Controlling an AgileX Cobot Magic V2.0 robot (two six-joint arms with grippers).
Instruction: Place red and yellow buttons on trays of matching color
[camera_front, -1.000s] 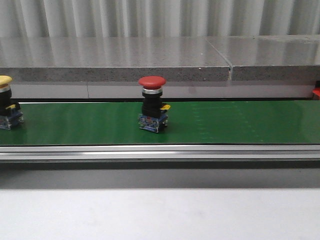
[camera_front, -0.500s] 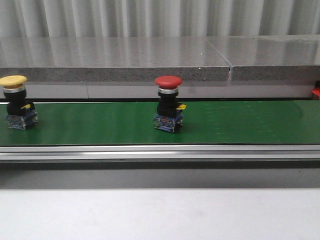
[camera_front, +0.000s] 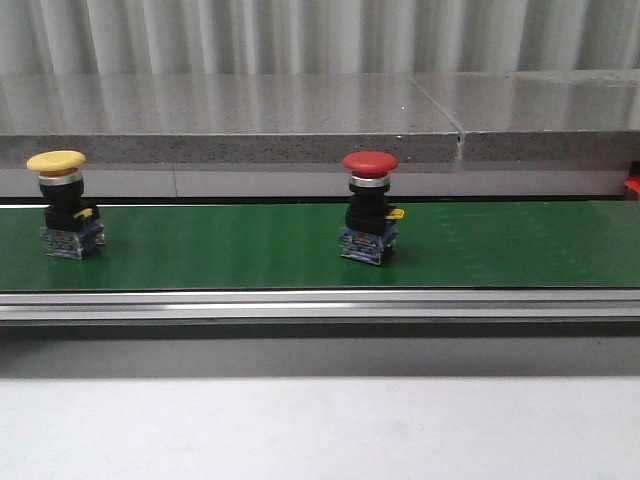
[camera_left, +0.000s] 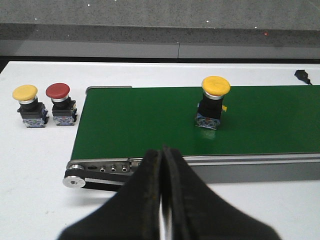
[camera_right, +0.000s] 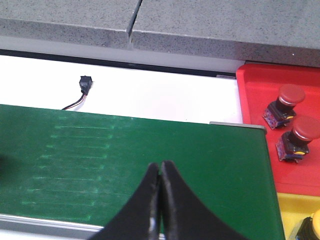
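A red mushroom-head push button (camera_front: 369, 207) on a black body with a blue base is standing upright on the green conveyor belt (camera_front: 230, 250), slightly right of centre in the front view. A yellow mushroom-head push button (camera_front: 63, 203) of the same build is standing upright on the same belt at the far left of that view — well apart from the red one; it is showing again right of centre in the left wrist picture (camera_left: 214, 102).

Off the belt's end, on the white bench (camera_left: 35, 160), a second yellow push button (camera_left: 29, 106) and a second red push button (camera_left: 61, 104) are standing just beside each other at the left edge of the left wrist picture.

At the right edge of the right wrist picture a red plastic tray (camera_right: 255, 115) is holding two more red buttons (camera_right: 286, 102), one near the other, and a yellow plastic tray (camera_right: 290, 212) is lying in the lower right corner beside the belt.

The left pincer (camera_left: 163, 155) is hanging clenched and empty, its black fingers pressed together at the lower centre of its own picture. The right pincer (camera_right: 159, 172) is also clenched on nothing — its tips are meeting over the green belt.
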